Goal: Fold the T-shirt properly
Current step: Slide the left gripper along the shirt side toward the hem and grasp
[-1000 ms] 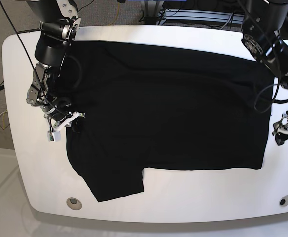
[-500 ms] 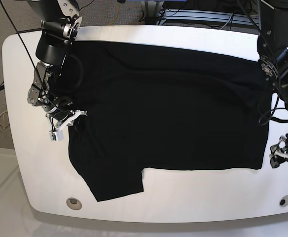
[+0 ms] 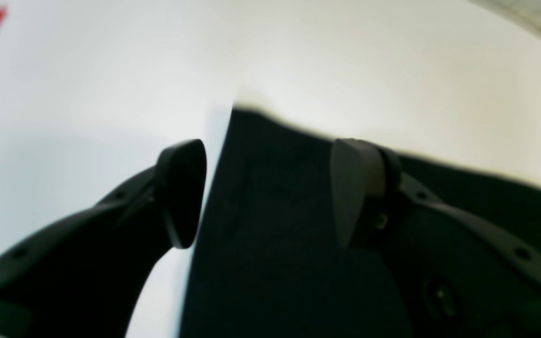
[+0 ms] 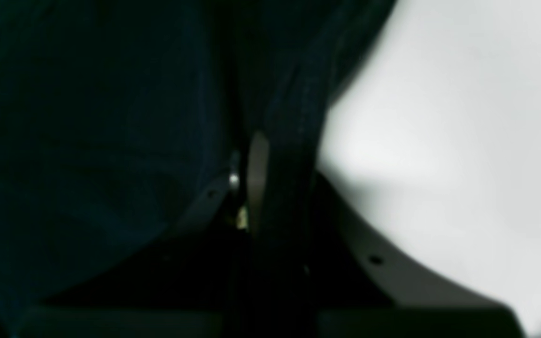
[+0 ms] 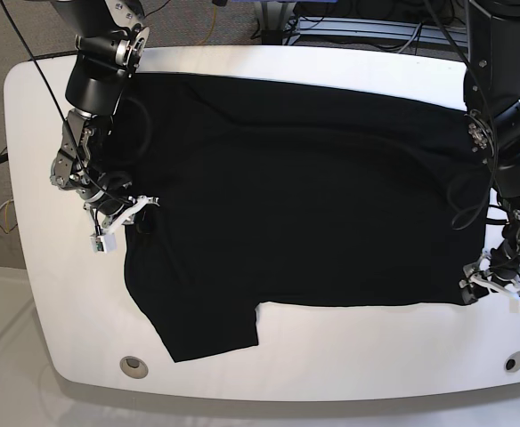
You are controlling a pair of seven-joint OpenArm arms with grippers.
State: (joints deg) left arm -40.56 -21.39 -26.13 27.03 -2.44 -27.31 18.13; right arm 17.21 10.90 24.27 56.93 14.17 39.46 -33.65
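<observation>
Base view, left gripper (image 5: 475, 292) spread over T-shirt (image 5: 296, 196) corner

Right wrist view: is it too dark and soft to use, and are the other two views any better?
Right wrist view: nearly filled by the black T-shirt, underexposed and blurred, though a stitched hem shows at the right gripper. Left wrist view: soft focus, white table glaring, open left gripper straddling the cloth's corner. Base view: sharp and evenly lit, but the cloth reads as flat black with faint folds.
</observation>
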